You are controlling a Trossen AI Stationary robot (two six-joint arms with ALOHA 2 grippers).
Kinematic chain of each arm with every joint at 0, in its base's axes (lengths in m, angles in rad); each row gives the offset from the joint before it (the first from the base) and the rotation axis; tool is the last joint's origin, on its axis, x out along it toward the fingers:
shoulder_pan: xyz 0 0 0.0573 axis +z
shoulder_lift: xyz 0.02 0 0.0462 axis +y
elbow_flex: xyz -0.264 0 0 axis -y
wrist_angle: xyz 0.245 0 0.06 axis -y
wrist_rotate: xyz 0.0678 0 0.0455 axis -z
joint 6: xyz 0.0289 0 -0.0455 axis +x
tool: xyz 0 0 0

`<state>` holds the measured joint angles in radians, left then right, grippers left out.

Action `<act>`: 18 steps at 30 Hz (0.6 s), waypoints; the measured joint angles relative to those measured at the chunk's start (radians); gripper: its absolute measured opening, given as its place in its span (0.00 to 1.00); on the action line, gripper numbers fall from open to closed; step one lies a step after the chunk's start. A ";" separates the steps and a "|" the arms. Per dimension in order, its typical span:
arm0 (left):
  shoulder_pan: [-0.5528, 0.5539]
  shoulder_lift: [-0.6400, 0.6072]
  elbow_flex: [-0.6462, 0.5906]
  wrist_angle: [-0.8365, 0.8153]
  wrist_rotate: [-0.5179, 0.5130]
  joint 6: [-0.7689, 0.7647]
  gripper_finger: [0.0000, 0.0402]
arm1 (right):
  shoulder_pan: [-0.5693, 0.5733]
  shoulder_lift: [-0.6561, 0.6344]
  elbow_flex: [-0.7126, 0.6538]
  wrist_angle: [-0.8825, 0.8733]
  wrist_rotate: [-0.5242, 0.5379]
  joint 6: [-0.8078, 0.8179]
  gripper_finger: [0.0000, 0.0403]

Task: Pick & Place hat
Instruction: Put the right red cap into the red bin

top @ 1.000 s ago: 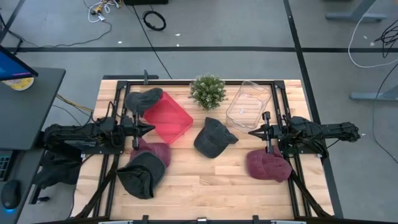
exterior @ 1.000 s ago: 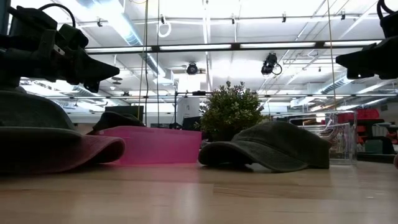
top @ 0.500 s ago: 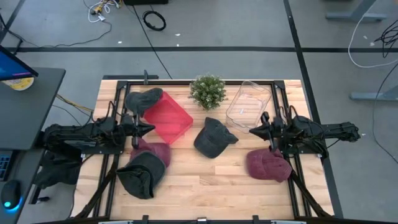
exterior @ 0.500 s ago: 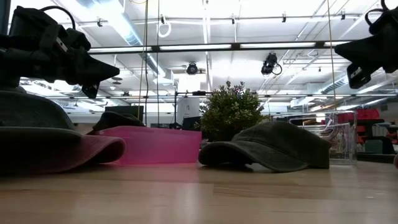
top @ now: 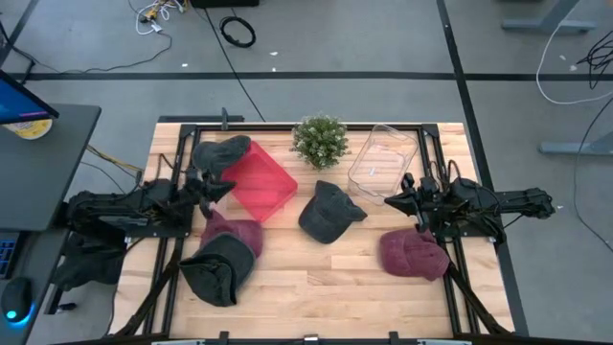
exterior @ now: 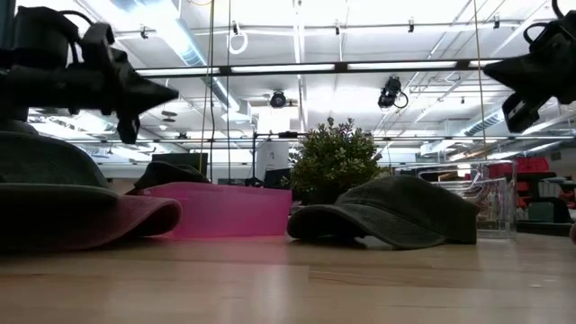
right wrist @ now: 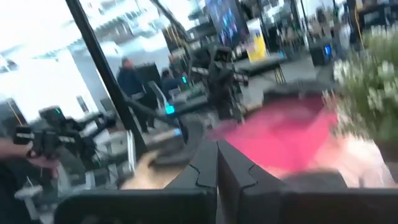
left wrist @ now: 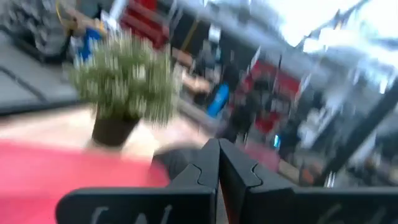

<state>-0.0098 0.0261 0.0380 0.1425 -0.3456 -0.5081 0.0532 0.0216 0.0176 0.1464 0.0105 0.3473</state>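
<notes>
Both arms are hanging above the desk (top: pixel 316 278) with nothing in hand, and the question is which hat goes first. The right gripper (top: pixel 391 201) is sitting with its fingers pressed together, empty, pointing inward toward the dark grey cap (top: pixel 329 213), which is lying on the desk just beyond and below the tips, near the middle, brim angled away from the clear bin (top: pixel 383 158). The maroon cap (top: pixel 413 255) is resting under that same arm, nearer the front edge. On the other side the left gripper (top: pixel 226 186) is also closed and empty, hovering over the red bin (top: pixel 257 184), with two stacked hats (top: pixel 225 257) below it. By my read, the right arm is the nearer one for the grey cap, needing a drop and a spread of the fingers.
</notes>
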 joint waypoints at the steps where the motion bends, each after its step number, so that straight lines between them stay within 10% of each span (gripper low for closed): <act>1: 0.000 0.000 0.000 0.057 -0.020 -0.004 0.02 | 0.000 0.000 0.009 0.010 0.000 -0.001 0.01; 8: 0.000 0.003 0.078 0.246 -0.077 0.147 0.02 | 0.000 0.105 0.215 -0.080 0.047 -0.099 0.01; 18: 0.000 0.268 0.460 0.006 0.006 0.444 0.01 | 0.000 0.463 0.641 -0.243 0.072 -0.167 0.01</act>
<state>-0.0101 0.2937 0.4983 0.1489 -0.3397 -0.0646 0.0528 0.4843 0.6588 -0.0961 0.0826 0.1803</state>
